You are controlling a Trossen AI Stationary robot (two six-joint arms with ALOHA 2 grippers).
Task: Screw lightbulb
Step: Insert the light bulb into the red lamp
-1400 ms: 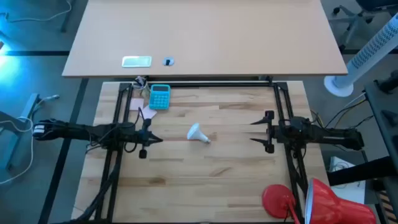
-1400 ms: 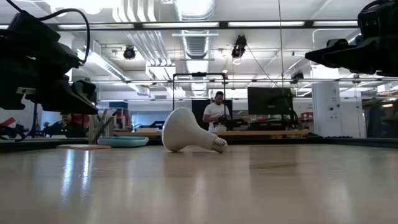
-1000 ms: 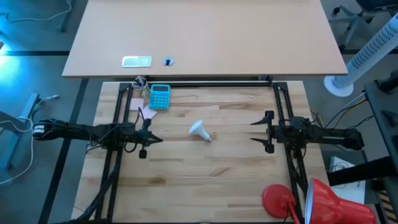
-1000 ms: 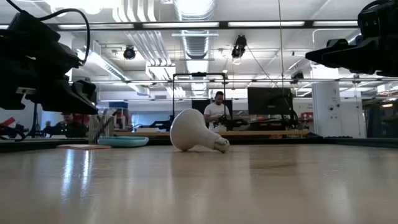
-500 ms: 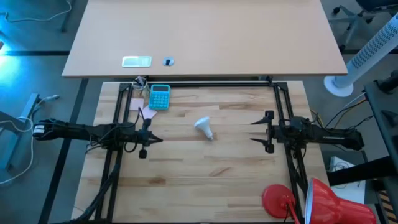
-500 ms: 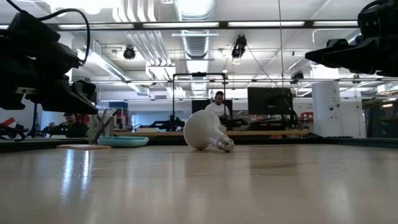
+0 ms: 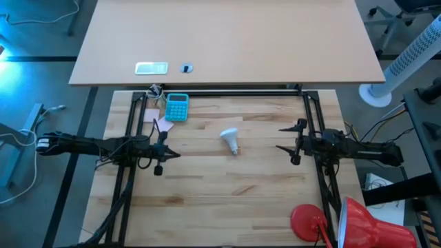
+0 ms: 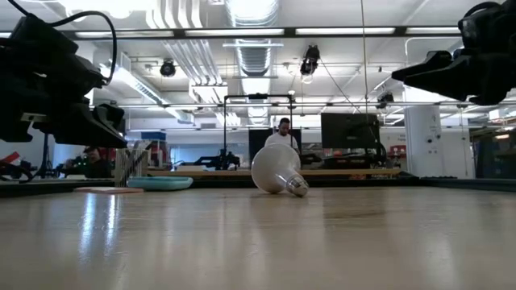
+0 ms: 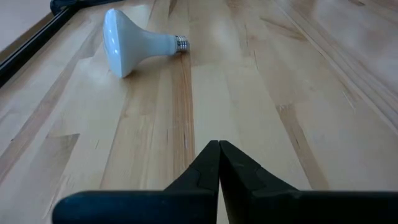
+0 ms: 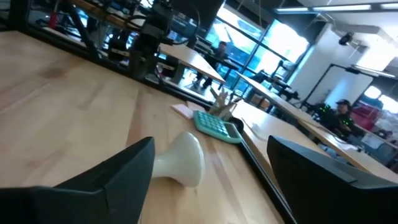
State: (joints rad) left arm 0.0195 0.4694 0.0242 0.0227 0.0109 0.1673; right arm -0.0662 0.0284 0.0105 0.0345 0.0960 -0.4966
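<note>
Lightbulb [image 7: 230,140] on its side near the middle of the table [image 7: 227,200], held by nothing, neck pointing toward the near edge. Right gripper [image 7: 295,143] well apart from it, fingers spread wide, aimed toward the bulb. Left gripper [image 7: 165,150] waiting at the other side, fingers pressed together. Red lamp [image 7: 351,222] at the near right corner; socket not visible, probably inside the shade. Risk: round dome, free to roll away if touched off-centre; smooth glass, likely to slip from a weak pinch.
</note>
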